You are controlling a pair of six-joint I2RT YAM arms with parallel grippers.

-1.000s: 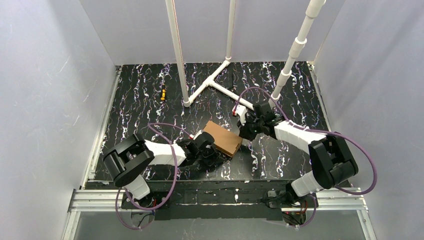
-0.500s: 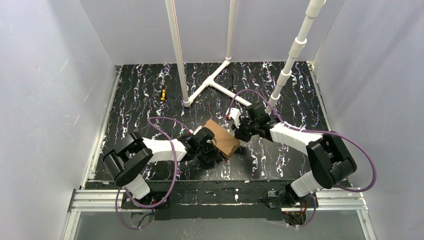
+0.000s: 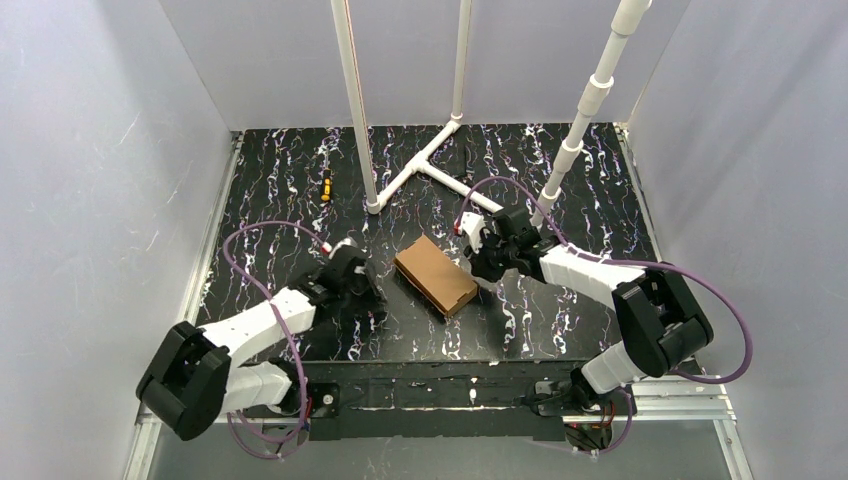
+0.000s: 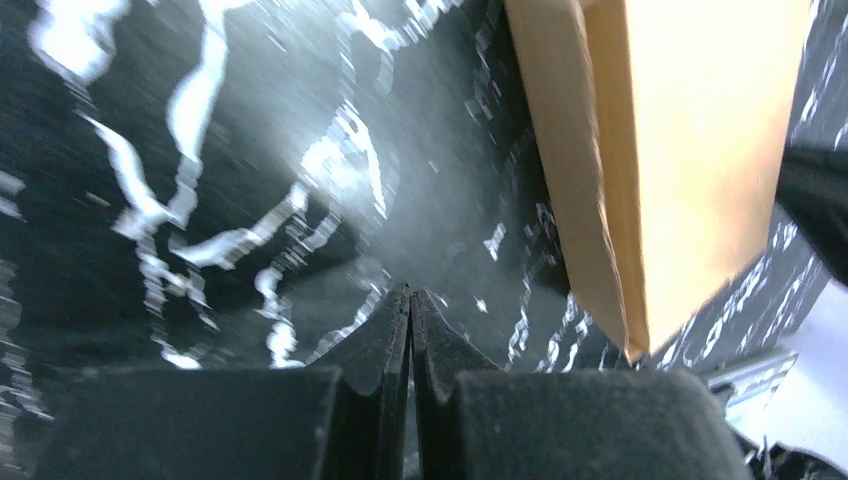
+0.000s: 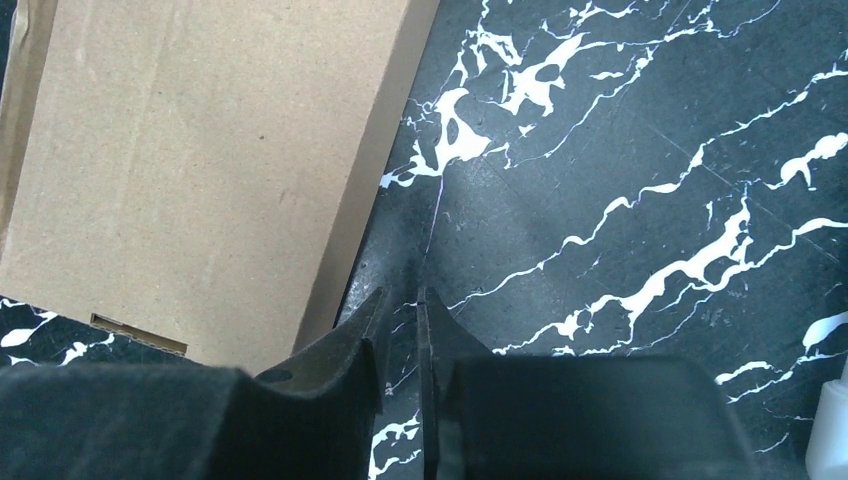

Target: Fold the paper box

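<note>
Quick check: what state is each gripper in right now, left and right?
Left gripper: closed, empty, clear of the box.
Right gripper: slightly open, holding nothing, beside the box.

Robotics lab test cell: plain grey walls (image 3: pixel 110 150) enclose a black marbled table (image 3: pixel 280 190) on three sides; a white pipe frame (image 3: pixel 420 165) stands toward its far edge; left arm (image 3: pixel 255 325) and right arm (image 3: pixel 585 270), both cabled, are mounted at its near edge by an aluminium rail (image 3: pixel 190 395)
</note>
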